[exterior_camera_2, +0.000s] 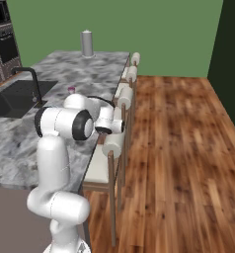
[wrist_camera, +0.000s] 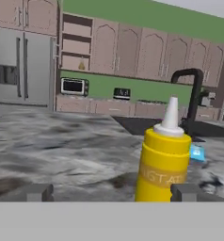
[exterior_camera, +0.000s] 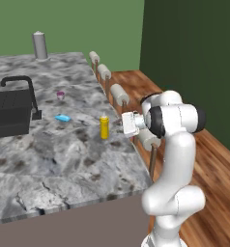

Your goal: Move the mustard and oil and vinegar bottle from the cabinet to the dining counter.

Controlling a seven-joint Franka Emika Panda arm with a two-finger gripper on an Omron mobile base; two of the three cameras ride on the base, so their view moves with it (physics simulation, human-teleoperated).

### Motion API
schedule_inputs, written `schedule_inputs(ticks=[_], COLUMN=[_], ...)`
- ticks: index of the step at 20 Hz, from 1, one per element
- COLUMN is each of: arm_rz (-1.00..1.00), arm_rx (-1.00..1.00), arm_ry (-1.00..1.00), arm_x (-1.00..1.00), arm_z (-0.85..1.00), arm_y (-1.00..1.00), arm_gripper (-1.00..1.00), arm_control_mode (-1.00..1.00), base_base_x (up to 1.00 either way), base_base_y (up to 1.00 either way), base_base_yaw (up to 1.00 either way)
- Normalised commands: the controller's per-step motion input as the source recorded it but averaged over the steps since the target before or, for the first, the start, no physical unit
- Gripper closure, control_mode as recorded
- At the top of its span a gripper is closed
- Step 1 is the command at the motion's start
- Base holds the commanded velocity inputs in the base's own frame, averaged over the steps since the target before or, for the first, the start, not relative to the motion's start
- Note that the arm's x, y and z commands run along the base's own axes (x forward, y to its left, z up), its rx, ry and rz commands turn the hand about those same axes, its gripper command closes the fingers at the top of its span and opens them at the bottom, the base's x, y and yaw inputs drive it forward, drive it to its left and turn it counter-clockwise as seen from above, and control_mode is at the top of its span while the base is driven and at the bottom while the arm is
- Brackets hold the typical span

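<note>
- The dining counter, a wide marbled tabletop with a black sink and faucet at its left, is where the task's things are to end up; white stools line its right edge.
- The cabinet shows far across the kitchen in the hand view, one door open; a small olive-gold shape on its inner shelf looks like the oil and vinegar bottle, though it is too small to be sure.
- The arm reaches in from the stool side, its gripper low and level with the tabletop, the jaws spread wide and gripping nothing.
- The mustard stands upright on the tabletop near the stool edge, apart from both fingertips, a little right of the jaws' centre line in the hand view.
- A small blue item and a small purple item lie farther in, well apart from the mustard.
- I judge the mustard delivered and the step in hand to be the release and retreat: back straight out along the jaws' own axis, keep them spread, and avoid any sideways sweep, since the right fingertip passes closest to the bottle and a nudge would tip it.
</note>
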Motion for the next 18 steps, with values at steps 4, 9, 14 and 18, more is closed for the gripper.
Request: schedule_inputs(ticks=[4, 9, 14, 18], arm_rz=[-0.26, -0.23, -0.09, -0.04], arm_rx=[-0.09, -0.11, -0.14, -0.2], arm_ry=[0.0, 0.0, 0.1, 0.17], arm_x=[-0.52, -0.51, -0.52, -0.5], arm_z=[0.4, 0.42, 0.52, 0.52], arm_y=[-0.09, -0.1, -0.11, -0.09], arm_gripper=[-1.0, -1.0, -1.0, -1.0], arm_control_mode=[-1.0, -1.0, -1.0, -1.0], base_base_x=[0.0, 0.0, 0.0, 0.0], base_base_y=[0.0, 0.0, 0.0, 0.0], base_base_yaw=[0.0, 0.0, 0.0, 0.0])
